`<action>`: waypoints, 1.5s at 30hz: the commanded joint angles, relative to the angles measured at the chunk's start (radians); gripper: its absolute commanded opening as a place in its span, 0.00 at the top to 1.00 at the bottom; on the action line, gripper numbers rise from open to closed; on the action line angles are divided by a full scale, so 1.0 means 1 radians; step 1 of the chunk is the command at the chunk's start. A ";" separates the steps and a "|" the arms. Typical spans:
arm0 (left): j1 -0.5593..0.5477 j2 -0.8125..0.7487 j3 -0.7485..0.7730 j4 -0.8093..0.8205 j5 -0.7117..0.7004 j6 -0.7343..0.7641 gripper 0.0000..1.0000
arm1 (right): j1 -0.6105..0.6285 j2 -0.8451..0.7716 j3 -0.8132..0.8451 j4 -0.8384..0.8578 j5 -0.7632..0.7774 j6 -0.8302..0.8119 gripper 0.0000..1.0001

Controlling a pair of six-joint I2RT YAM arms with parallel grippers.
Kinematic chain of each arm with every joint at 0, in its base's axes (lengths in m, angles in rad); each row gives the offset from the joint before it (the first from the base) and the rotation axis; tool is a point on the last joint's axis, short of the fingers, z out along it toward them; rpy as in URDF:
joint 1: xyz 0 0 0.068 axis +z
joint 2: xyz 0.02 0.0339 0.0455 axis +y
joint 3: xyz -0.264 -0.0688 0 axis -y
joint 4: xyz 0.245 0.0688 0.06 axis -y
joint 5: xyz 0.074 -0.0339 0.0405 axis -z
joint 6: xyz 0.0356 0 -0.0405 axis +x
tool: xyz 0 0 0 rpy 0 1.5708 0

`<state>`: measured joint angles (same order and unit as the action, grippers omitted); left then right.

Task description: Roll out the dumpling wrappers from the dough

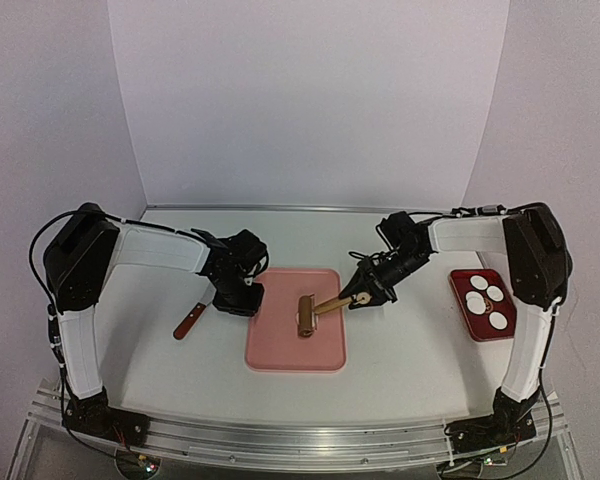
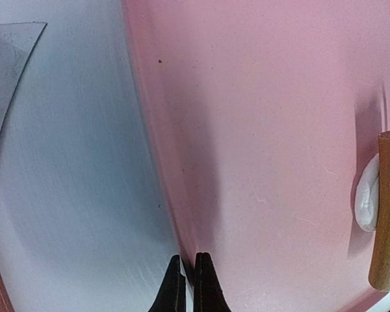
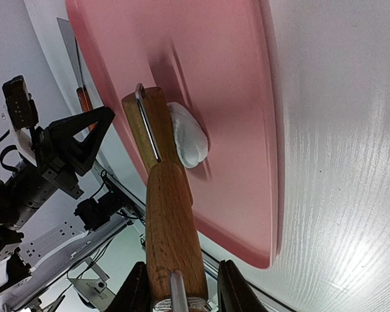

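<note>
Right hand [image 3: 181, 290] holds roller [image 3: 172, 214], dough [image 3: 187, 135] at tip.

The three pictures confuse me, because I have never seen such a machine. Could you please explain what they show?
These are two robot arms fixed to a white table. The wide picture looks down from above and behind them. The two close ones come from a camera on each wrist. On the table lie a pink board, a red tray with round white wrappers, and a brown-handled tool. The right gripper holds a wooden roller by its handle, with the roller's head against a small white dough lump on the board. The left gripper is shut on the board's left edge.
</note>
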<state>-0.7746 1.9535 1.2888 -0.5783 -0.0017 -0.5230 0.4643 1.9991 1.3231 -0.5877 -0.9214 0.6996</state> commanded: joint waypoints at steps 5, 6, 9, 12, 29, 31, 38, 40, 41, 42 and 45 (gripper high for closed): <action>0.018 0.006 0.018 -0.108 -0.106 -0.004 1.00 | 0.021 0.149 -0.120 -0.333 0.766 0.083 1.00; 0.018 0.005 0.017 -0.109 -0.108 -0.006 1.00 | 0.021 0.144 -0.116 -0.337 0.772 0.084 1.00; 0.018 -0.001 0.012 -0.112 -0.118 -0.013 1.00 | 0.015 0.110 -0.111 -0.353 0.800 0.089 1.00; 0.020 -0.011 0.003 -0.110 -0.123 -0.017 1.00 | -0.003 0.064 -0.115 -0.367 0.823 0.092 1.00; 0.025 -0.057 -0.056 -0.020 -0.064 0.015 1.00 | 0.047 0.079 -0.064 -0.370 0.806 0.096 1.00; 0.024 -0.056 -0.060 -0.012 -0.055 0.018 1.00 | 0.067 0.102 -0.065 -0.349 0.774 0.109 1.00; 0.025 -0.065 -0.073 0.000 -0.040 0.018 1.00 | 0.075 0.136 -0.064 -0.330 0.764 0.125 1.00; 0.024 -0.063 -0.071 -0.001 -0.038 0.019 1.00 | 0.076 0.156 -0.047 -0.328 0.760 0.127 1.00; 0.024 -0.062 -0.069 -0.001 -0.038 0.020 1.00 | 0.075 0.163 -0.041 -0.328 0.760 0.128 1.00; 0.024 -0.062 -0.069 0.000 -0.036 0.020 1.00 | 0.075 0.167 -0.036 -0.327 0.759 0.129 1.00; 0.024 -0.061 -0.068 0.005 -0.031 0.021 1.00 | 0.075 0.181 -0.023 -0.327 0.757 0.127 1.00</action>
<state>-0.7646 1.9289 1.2388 -0.5211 -0.0014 -0.5212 0.5354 1.9777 1.3979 -0.6417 -0.7502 0.7610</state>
